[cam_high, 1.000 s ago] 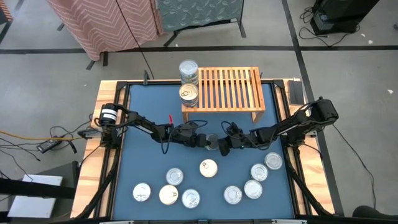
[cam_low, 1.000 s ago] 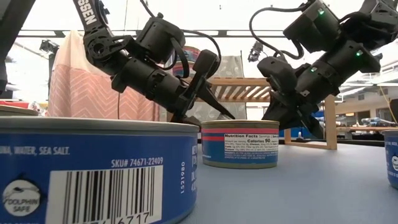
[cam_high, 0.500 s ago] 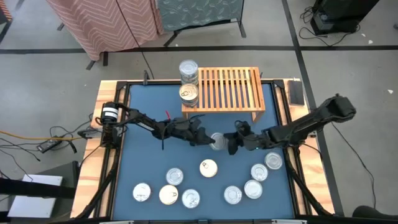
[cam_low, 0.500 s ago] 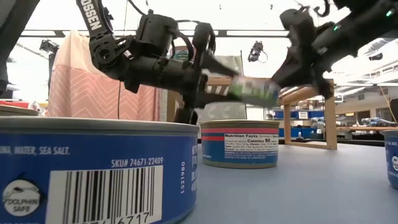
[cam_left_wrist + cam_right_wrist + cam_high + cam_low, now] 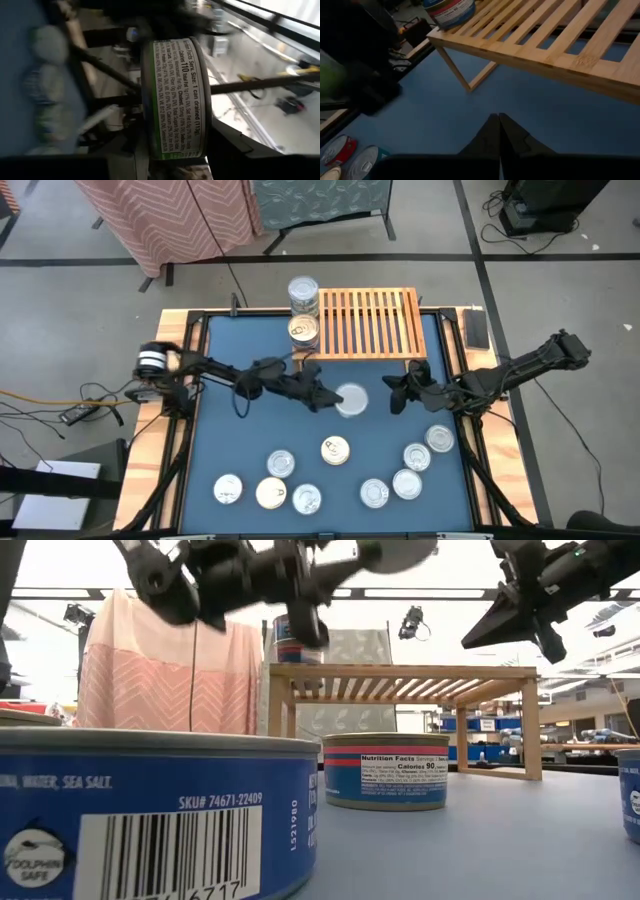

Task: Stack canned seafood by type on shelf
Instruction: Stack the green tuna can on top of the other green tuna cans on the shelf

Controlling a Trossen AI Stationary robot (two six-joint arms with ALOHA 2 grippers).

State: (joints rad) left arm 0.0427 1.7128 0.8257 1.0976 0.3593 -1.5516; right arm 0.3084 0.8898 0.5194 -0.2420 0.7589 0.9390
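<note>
Since the earlier frame both arms have risen and parted: the left gripper [image 5: 335, 397] now carries a green-labelled can [image 5: 351, 399] clear of the blue table [image 5: 225, 430], while the right gripper [image 5: 393, 392], fingers pressed together and empty, has backed off toward three o'clock. The left jaws pinch the can by its rim, as the left wrist view shows. The shelf [image 5: 365, 323] lies at twelve o'clock of the can, with two stacks of cans [image 5: 303, 312] at its left end; about ten more sit loose toward six o'clock. My worry: an edge-on pinch may let the can swivel or slip, or it may clip the shelf's front edge on approach.
</note>
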